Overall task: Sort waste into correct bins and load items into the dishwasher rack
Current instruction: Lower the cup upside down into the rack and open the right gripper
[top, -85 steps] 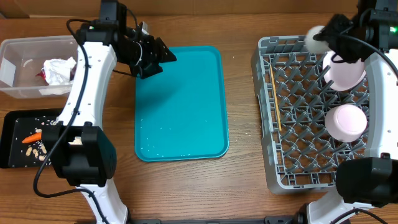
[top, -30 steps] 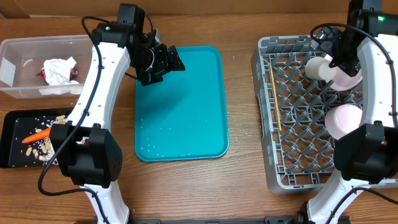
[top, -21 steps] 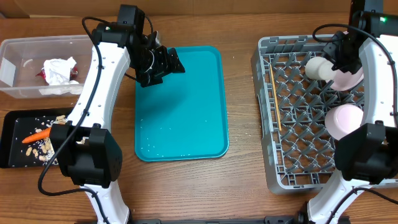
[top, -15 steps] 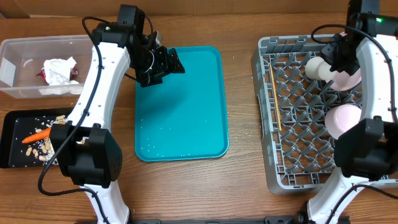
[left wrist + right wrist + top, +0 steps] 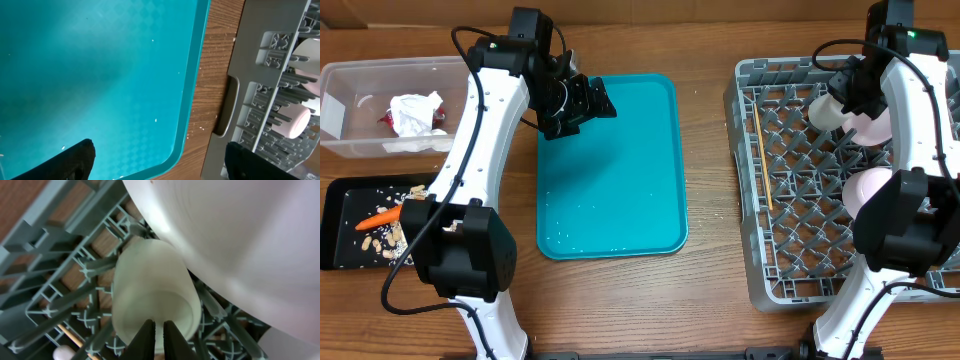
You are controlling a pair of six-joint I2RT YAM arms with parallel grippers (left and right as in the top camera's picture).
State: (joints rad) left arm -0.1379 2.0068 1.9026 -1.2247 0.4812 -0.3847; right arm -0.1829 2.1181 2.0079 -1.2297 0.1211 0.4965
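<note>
- Wooden table [image 5: 720, 280]: four items are carried directly on it.
- Clear tub [image 5: 380, 66] is set at the far left.
- Black tray [image 5: 340, 200] is placed just in front of the tub.
- Teal tray [image 5: 620, 170] is laid flat mid-table.
- Grey dishwasher rack [image 5: 752, 250] is seated at the right.

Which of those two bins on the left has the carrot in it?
The shallow black tray: the orange carrot lies in it among beige scraps. The clear tub beside it holds a crumpled white napkin instead.
</note>
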